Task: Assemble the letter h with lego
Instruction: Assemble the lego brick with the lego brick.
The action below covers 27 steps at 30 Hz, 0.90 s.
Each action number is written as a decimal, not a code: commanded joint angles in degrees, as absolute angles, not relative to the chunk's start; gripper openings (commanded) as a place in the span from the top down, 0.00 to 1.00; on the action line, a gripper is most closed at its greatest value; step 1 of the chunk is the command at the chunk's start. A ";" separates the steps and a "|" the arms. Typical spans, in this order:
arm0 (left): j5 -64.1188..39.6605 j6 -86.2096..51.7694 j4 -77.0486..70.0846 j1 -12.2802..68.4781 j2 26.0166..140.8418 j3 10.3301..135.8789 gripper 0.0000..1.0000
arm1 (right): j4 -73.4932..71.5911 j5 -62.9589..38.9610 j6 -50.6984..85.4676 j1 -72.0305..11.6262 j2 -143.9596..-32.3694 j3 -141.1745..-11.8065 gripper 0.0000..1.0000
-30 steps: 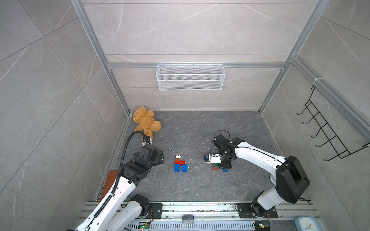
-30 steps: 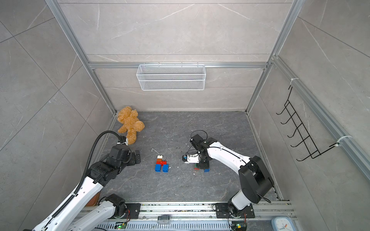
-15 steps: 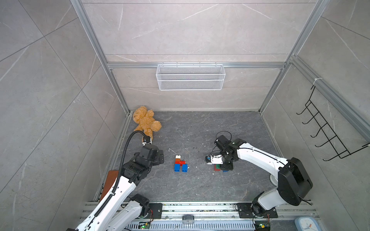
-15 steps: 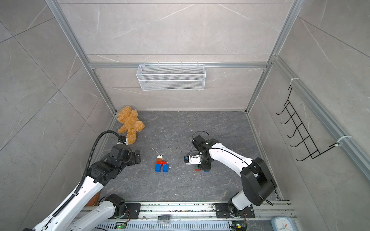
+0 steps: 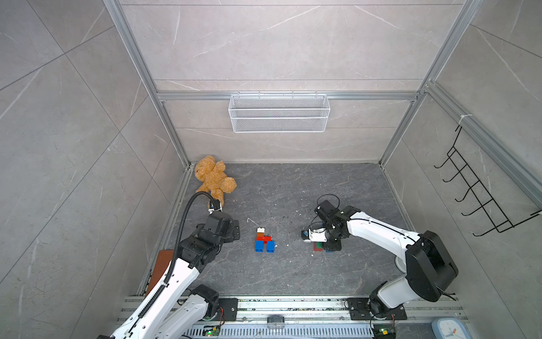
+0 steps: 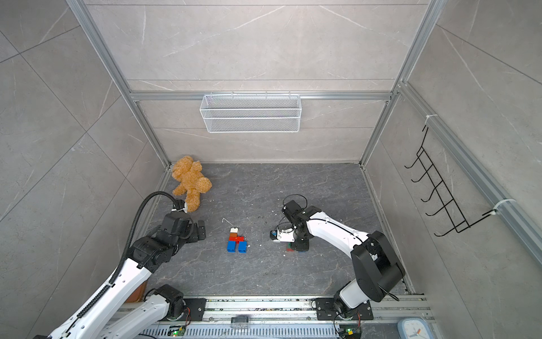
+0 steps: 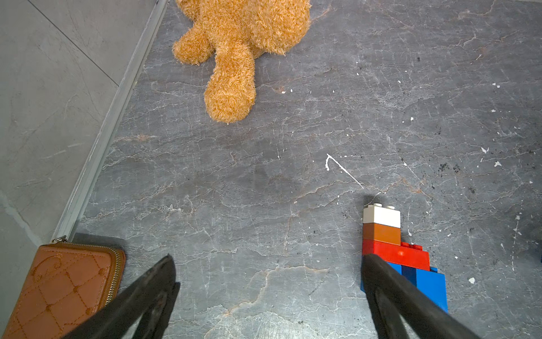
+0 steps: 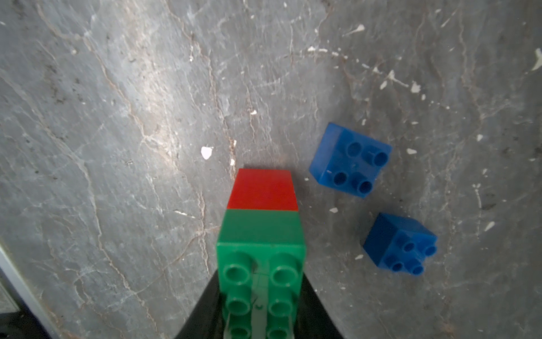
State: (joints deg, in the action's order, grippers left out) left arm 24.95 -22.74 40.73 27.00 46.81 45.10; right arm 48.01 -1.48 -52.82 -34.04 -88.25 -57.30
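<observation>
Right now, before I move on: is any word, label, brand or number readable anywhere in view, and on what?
No text can be read in any view.
The wallet: a stitched curly emblem, no clear letters.
The clock: its face is too small to read any numerals.
The green brick: no lettering shows on its studs.

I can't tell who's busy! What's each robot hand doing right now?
Left gripper: open, holding nothing.
Right gripper: shut on the green brick, joined to a red brick.
</observation>
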 commanded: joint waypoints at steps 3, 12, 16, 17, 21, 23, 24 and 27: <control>25.74 -22.71 40.78 27.09 46.48 46.92 0.00 | 49.17 -2.28 -53.76 -33.66 -89.12 -57.82 1.00; 25.21 -22.68 40.78 27.08 46.65 46.93 0.00 | 55.94 -8.53 -50.05 -33.66 -93.16 -62.46 1.00; 25.05 -22.65 40.80 27.11 46.76 46.93 0.00 | 57.38 -9.04 -49.76 -33.68 -94.47 -63.02 1.00; 25.05 -22.65 40.78 27.11 46.76 46.88 0.00 | 57.72 -9.13 -49.45 -33.74 -94.94 -63.02 1.00; 24.86 -22.68 40.78 27.15 46.84 46.92 0.00 | 56.83 -8.99 -48.87 -33.97 -96.76 -62.24 1.00; 24.85 -22.65 40.78 27.07 46.77 46.91 0.00 | 56.08 -7.41 -48.78 -34.48 -97.53 -61.97 1.00; 24.87 -22.66 40.79 27.14 46.76 46.93 0.00 | 55.75 -6.52 -48.65 -34.54 -97.87 -61.80 1.00; 24.96 -22.65 40.78 27.07 46.41 46.97 0.00 | 52.27 -2.09 -48.34 -34.72 -98.12 -60.13 1.00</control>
State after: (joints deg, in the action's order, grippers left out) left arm 24.91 -22.74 40.73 27.00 46.81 45.10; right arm 54.33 -5.87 -49.52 -34.20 -95.04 -63.24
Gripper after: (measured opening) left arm 0.997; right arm 0.349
